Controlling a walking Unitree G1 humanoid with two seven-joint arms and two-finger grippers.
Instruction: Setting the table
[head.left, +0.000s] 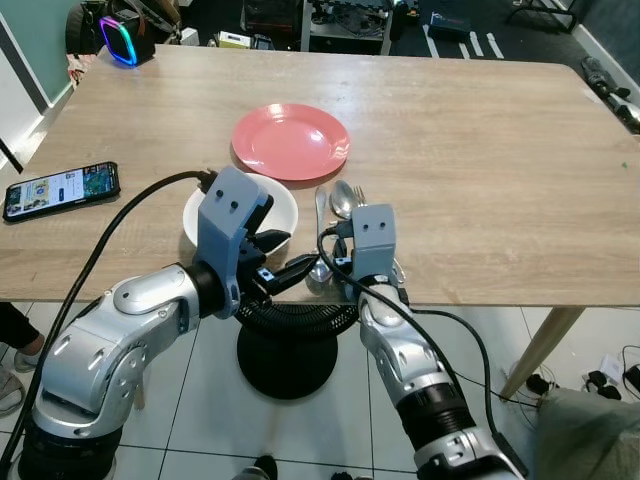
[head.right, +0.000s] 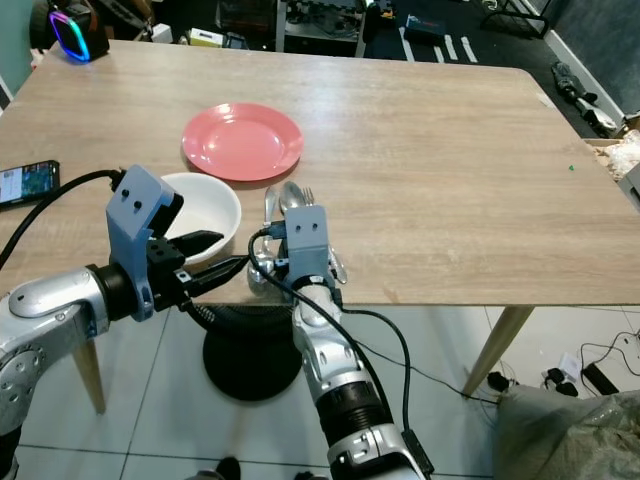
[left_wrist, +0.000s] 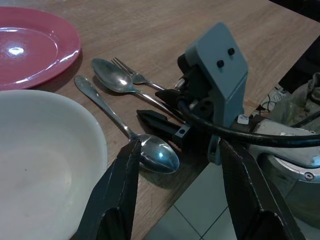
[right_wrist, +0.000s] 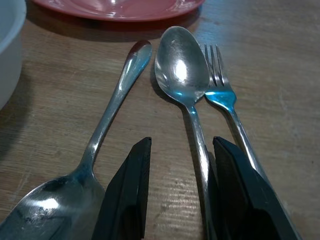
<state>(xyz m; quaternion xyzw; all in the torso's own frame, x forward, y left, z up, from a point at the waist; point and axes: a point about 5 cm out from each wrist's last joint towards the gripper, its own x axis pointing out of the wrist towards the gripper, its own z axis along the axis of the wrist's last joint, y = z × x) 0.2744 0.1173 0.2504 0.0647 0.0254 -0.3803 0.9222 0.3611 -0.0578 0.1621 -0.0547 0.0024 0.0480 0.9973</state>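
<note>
At the lower centre of the head view, the right hand (right_wrist: 175, 195) lay low on the wooden bench (head.left: 480, 160), its fingers narrowly parted around the handle of a spoon (right_wrist: 182, 70), with a fork (right_wrist: 222, 95) just beside it. The left hand (left_wrist: 182, 175) hovered wide open at the bench edge, near a second spoon (left_wrist: 145, 150) beside the white bowl (head.left: 280, 205). The pink plate (head.left: 290, 140) sat above them in the frame.

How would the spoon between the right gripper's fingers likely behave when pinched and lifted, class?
The spoon looks like polished metal, so probably stiff but slippery. Its thin handle lies flat on the table, likely leaving little to grip. The right gripper is set to pinch it near the tail, so the bowl may droop.
</note>
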